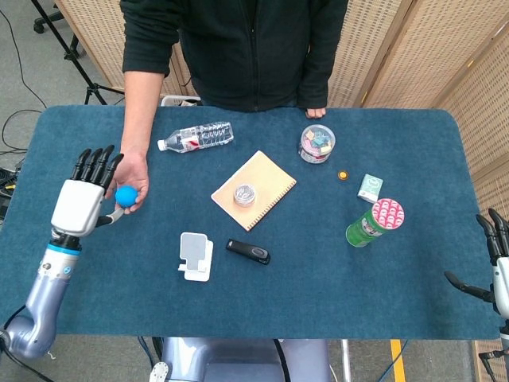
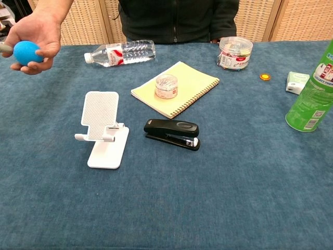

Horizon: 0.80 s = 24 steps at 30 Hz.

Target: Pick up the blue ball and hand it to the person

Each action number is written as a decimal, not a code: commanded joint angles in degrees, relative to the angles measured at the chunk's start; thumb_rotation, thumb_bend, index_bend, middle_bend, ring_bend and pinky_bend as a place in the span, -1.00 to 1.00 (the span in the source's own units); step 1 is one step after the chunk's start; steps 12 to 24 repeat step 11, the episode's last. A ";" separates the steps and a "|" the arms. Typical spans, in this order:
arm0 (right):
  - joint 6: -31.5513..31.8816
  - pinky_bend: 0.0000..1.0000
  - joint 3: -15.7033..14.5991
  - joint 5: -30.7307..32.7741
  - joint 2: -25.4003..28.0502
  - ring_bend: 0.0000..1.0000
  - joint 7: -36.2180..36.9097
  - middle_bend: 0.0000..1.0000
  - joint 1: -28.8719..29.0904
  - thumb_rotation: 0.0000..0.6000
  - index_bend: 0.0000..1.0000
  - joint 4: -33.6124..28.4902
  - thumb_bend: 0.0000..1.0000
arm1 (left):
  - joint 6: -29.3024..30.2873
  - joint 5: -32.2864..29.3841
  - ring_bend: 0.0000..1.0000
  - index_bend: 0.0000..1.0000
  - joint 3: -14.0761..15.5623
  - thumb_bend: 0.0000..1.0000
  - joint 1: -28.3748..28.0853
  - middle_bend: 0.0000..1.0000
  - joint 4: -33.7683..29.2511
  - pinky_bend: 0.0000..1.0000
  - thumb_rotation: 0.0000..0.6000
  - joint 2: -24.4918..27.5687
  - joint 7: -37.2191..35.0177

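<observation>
The blue ball (image 1: 126,196) lies in the person's upturned palm (image 1: 135,177) at the table's left side; in the chest view the ball (image 2: 26,52) sits in that same hand (image 2: 37,32), whose fingers curl under it. My left hand (image 1: 83,199) is just left of the ball with its fingers stretched straight up and apart, holding nothing. Its thumb tip reaches close to the ball's lower left. My right hand (image 1: 495,267) hangs off the table's right edge, fingers spread and empty.
On the blue cloth lie a water bottle (image 1: 197,137), a notebook (image 1: 266,179) with a small tin (image 1: 244,194), a white phone stand (image 1: 195,256), a black stapler (image 1: 248,251), a candy jar (image 1: 316,143), a green can (image 1: 374,222) and a small box (image 1: 369,188).
</observation>
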 commanded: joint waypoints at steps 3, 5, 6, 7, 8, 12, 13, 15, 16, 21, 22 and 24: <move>0.31 -1.00 0.08 -0.14 0.06 -1.00 0.10 -1.00 -0.07 1.00 -1.00 -0.07 -1.00 | 5.72 1.31 -1.00 -1.00 3.10 -1.00 6.13 -1.00 -2.88 -1.00 1.00 4.45 -8.91; 0.32 -1.00 0.07 -0.22 0.03 -1.00 0.05 -1.00 -0.03 1.00 -1.00 -0.08 -1.00 | 7.32 1.52 -1.00 -1.00 4.62 -1.00 8.43 -1.00 -2.37 -1.00 1.00 5.21 -12.55; 0.30 -1.00 0.03 -0.28 0.01 -1.00 -0.04 -1.00 -0.02 1.00 -1.00 -0.08 -1.00 | 7.98 1.39 -1.00 -1.00 5.34 -1.00 9.56 -1.00 -1.83 -1.00 1.00 5.39 -14.17; 0.30 -1.00 -0.02 -0.34 -0.01 -1.00 -0.11 -1.00 -0.03 1.00 -1.00 -0.10 -1.00 | 8.77 1.09 -1.00 -1.00 5.97 -1.00 10.74 -1.00 -1.18 -1.00 1.00 5.39 -15.55; 0.36 -1.00 -0.09 -0.48 -0.03 -1.00 -0.16 -1.00 -0.05 1.00 -1.00 -0.12 -1.00 | 9.63 0.80 -1.00 -1.00 6.98 -1.00 12.32 -1.00 -0.25 -1.00 1.00 5.45 -17.04; 0.65 -1.00 -0.18 -0.82 0.03 -1.00 -0.05 -1.00 -0.13 1.00 -1.00 -0.31 -1.00 | 11.76 0.40 -1.00 -1.00 8.48 -1.00 15.32 -1.00 2.55 -1.00 1.00 4.93 -20.16; 0.65 -1.00 -0.18 -0.82 0.03 -1.00 -0.05 -1.00 -0.13 1.00 -1.00 -0.31 -1.00 | 11.76 0.40 -1.00 -1.00 8.48 -1.00 15.32 -1.00 2.55 -1.00 1.00 4.93 -20.16; 0.65 -1.00 -0.18 -0.82 0.03 -1.00 -0.05 -1.00 -0.13 1.00 -1.00 -0.31 -1.00 | 11.76 0.40 -1.00 -1.00 8.48 -1.00 15.32 -1.00 2.55 -1.00 1.00 4.93 -20.16; 0.65 -1.00 -0.18 -0.82 0.03 -1.00 -0.05 -1.00 -0.13 1.00 -1.00 -0.31 -1.00 | 11.76 0.40 -1.00 -1.00 8.48 -1.00 15.32 -1.00 2.55 -1.00 1.00 4.93 -20.16; 0.65 -1.00 -0.18 -0.82 0.03 -1.00 -0.05 -1.00 -0.13 1.00 -1.00 -0.31 -1.00 | 11.76 0.40 -1.00 -1.00 8.48 -1.00 15.32 -1.00 2.55 -1.00 1.00 4.93 -20.16; 0.65 -1.00 -0.18 -0.82 0.03 -1.00 -0.05 -1.00 -0.13 1.00 -1.00 -0.31 -1.00 | 11.76 0.40 -1.00 -1.00 8.48 -1.00 15.32 -1.00 2.55 -1.00 1.00 4.93 -20.16; 0.65 -1.00 -0.18 -0.82 0.03 -1.00 -0.05 -1.00 -0.13 1.00 -1.00 -0.31 -1.00 | 11.76 0.40 -1.00 -1.00 8.48 -1.00 15.32 -1.00 2.55 -1.00 1.00 4.93 -20.16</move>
